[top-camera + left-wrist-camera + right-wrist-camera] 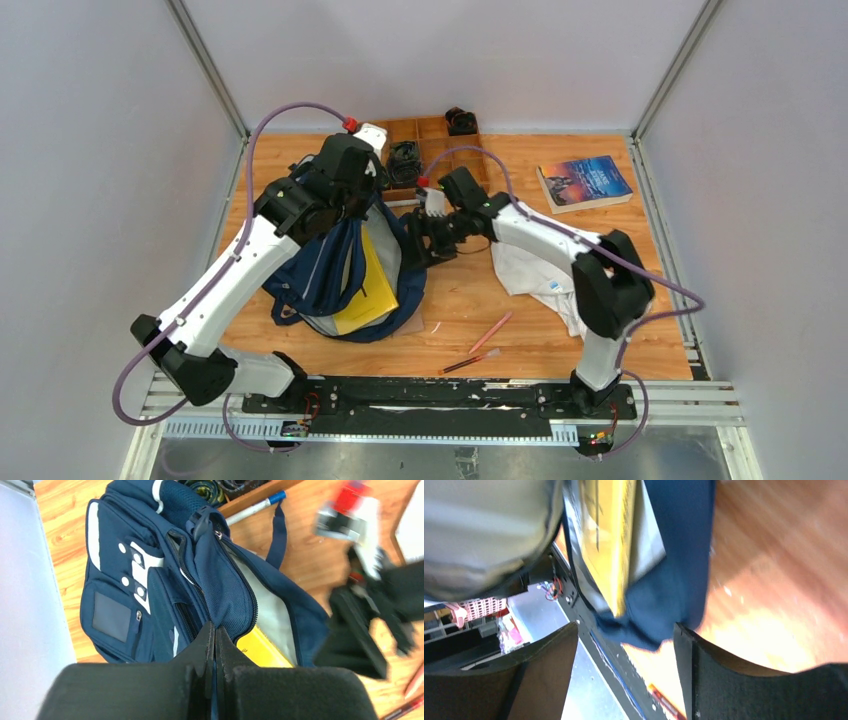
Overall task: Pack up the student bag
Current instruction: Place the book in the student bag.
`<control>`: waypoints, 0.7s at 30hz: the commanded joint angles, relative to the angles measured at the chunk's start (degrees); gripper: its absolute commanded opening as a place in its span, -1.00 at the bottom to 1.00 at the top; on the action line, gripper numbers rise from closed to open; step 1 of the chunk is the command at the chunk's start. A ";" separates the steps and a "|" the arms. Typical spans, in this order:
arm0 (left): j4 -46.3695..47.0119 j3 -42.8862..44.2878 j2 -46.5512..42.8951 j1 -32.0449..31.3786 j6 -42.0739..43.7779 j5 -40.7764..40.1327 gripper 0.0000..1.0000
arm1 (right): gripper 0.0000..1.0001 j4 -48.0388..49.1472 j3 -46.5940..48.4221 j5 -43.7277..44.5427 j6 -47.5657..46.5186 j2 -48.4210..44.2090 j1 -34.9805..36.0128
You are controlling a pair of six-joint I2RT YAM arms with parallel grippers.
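The student bag [320, 275] is navy with light stripes and lies left of centre with its mouth pulled open, the grey lining showing. A yellow book [366, 288] sits inside it. My left gripper [352, 205] is shut on the fabric edge of the student bag [130, 590] beside the zip, holding that edge up; the yellow book [260, 647] shows below the left gripper [215, 630]. My right gripper [413, 244] hangs at the bag's right side. In its blurred wrist view the right gripper [626, 630] is open, with blue bag fabric [674, 570] and the yellow book [609, 540] beyond the gap.
A white cloth garment [535, 272] lies under the right arm. A blue-covered book [586, 181] rests at the back right. Two pencils [478, 350] lie near the front. A wooden organiser tray [432, 140] stands at the back, with a marker [257, 507] beside it.
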 commanded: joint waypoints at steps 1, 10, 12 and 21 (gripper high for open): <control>7.67 0.87 1.41 2.81 -3.10 -1.90 -1.00 | 0.47 15.52 -16.87 4.97 10.41 -12.28 -0.95; 8.53 1.91 4.38 4.04 -3.20 -0.51 -1.00 | 0.41 44.79 -36.58 9.96 26.06 -26.50 6.90; 8.66 1.89 4.48 4.09 -3.41 -0.25 -1.00 | 0.41 48.36 -35.73 8.18 28.28 -24.81 8.05; 8.73 2.59 4.71 4.24 -3.70 -0.03 -1.00 | 0.30 46.08 -31.18 8.91 40.03 -9.38 11.10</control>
